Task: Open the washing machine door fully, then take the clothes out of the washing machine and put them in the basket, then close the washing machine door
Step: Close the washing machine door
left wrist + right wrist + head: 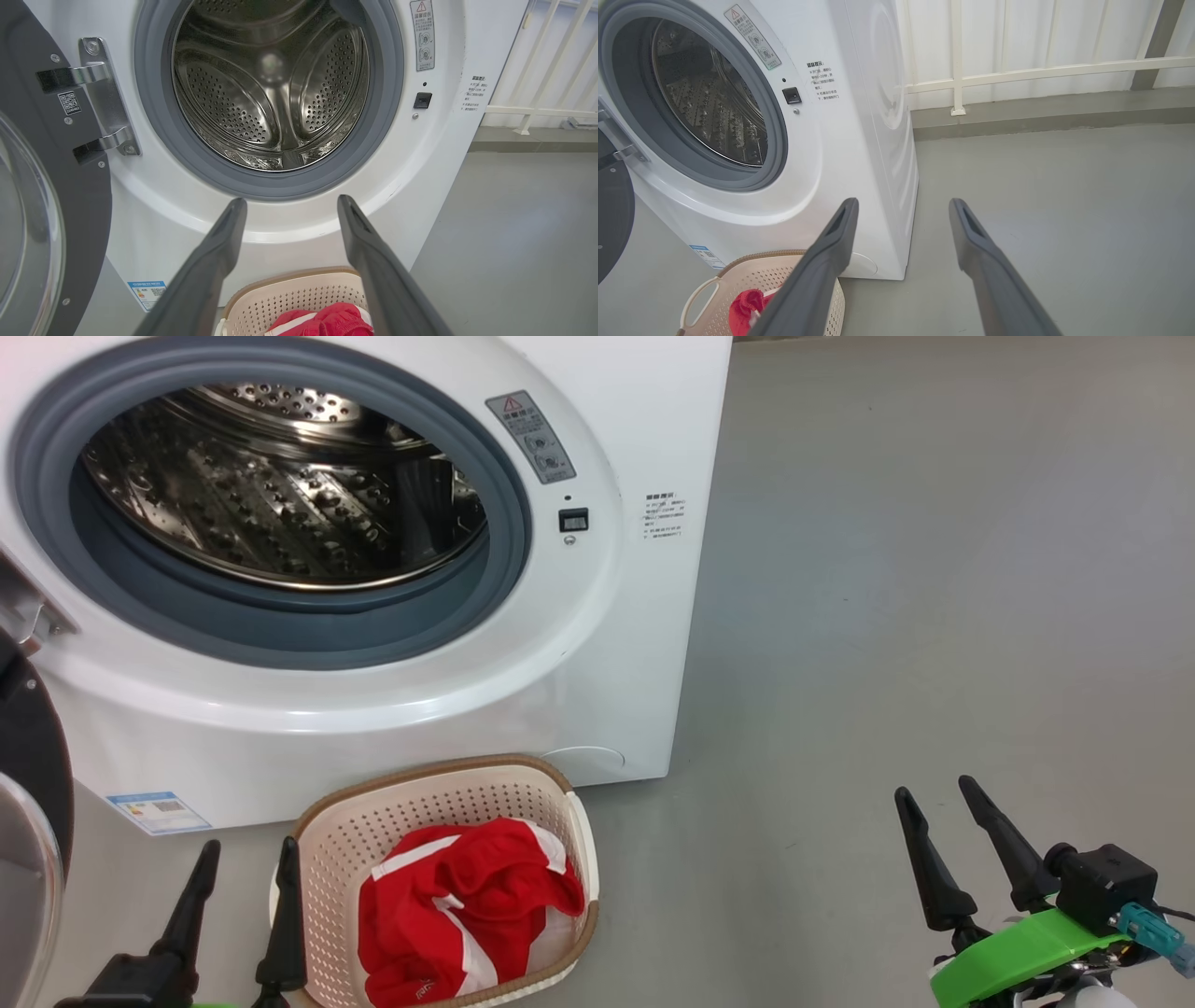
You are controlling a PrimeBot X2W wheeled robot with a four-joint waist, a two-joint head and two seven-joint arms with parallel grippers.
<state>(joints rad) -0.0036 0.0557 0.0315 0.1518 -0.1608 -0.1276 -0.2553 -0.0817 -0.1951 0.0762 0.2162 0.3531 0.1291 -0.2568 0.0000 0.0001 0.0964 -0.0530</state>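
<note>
The white washing machine (644,420) (154,233) (859,116) stands with its steel drum (280,485) (271,88) bare inside. Its black-framed door (33,784) (88,196) (612,210) hangs swung out to the left. On the floor in front sits the cream basket (411,803) (299,294) (733,280), holding red clothes (467,905) (327,322) (742,308) with white stripes. My left gripper (247,861) (292,205) is open just left of the basket, holding nothing. My right gripper (938,793) (901,205) is open over the bare floor to the right.
Grey floor (934,569) stretches wide to the right of the machine. A white railing and wall panels (1017,70) stand behind it. A blue sticker (157,810) marks the machine's lower left front.
</note>
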